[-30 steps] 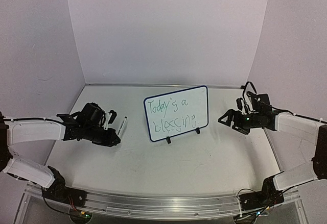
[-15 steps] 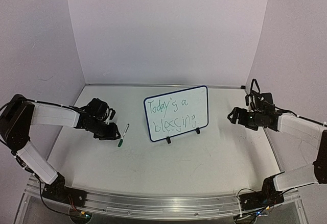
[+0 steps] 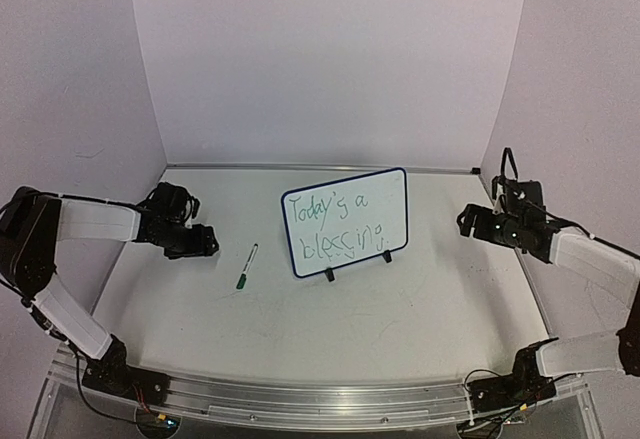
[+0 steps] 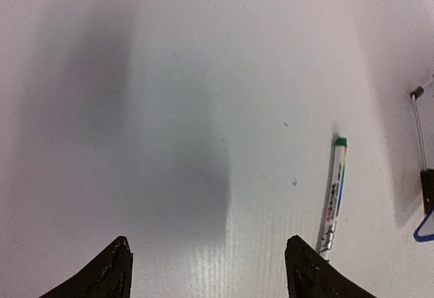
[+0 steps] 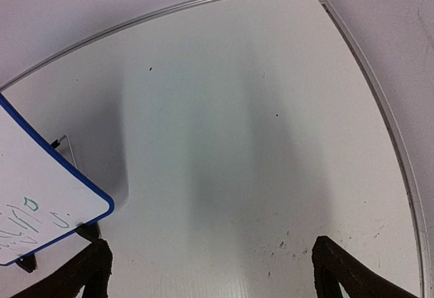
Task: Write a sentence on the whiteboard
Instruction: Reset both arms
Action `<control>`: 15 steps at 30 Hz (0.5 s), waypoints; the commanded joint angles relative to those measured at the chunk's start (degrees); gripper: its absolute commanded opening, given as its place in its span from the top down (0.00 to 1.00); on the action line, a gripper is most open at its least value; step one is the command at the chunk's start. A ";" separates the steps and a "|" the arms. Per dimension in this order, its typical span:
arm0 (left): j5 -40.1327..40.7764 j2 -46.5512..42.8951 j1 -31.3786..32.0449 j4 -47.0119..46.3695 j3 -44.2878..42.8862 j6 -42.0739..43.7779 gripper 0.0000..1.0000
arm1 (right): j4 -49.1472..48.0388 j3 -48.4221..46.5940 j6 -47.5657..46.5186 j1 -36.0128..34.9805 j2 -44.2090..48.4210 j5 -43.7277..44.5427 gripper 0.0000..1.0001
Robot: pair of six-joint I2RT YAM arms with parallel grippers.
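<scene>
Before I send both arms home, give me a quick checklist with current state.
1. Writing done: ok, the sentence reads "Today's a blessing" in green on the whiteboard.
2. Board standing: ok, upright on its feet.
3. Pen free: ok, the marker lies flat on the table left of the board, touching neither gripper.
4. left gripper: ok, open and empty.
5. right gripper: ok, open and empty.
6. Marker capped: cannot tell.

white arm links (image 3: 95, 221), black joints (image 3: 172, 221) (thin black cable (image 3: 503, 166)), black jaws
</scene>
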State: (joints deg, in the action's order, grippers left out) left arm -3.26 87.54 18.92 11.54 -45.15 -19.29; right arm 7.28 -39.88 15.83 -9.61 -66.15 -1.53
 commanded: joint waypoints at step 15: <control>26.95 -27.08 -3.01 -29.39 18.68 15.70 0.08 | -22.64 21.47 -5.54 0.27 22.60 16.72 0.02</control>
State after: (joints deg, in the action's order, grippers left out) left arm 19.22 63.22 16.08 -11.39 -31.66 -5.52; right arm -10.72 -21.35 11.07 -9.61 -45.92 10.01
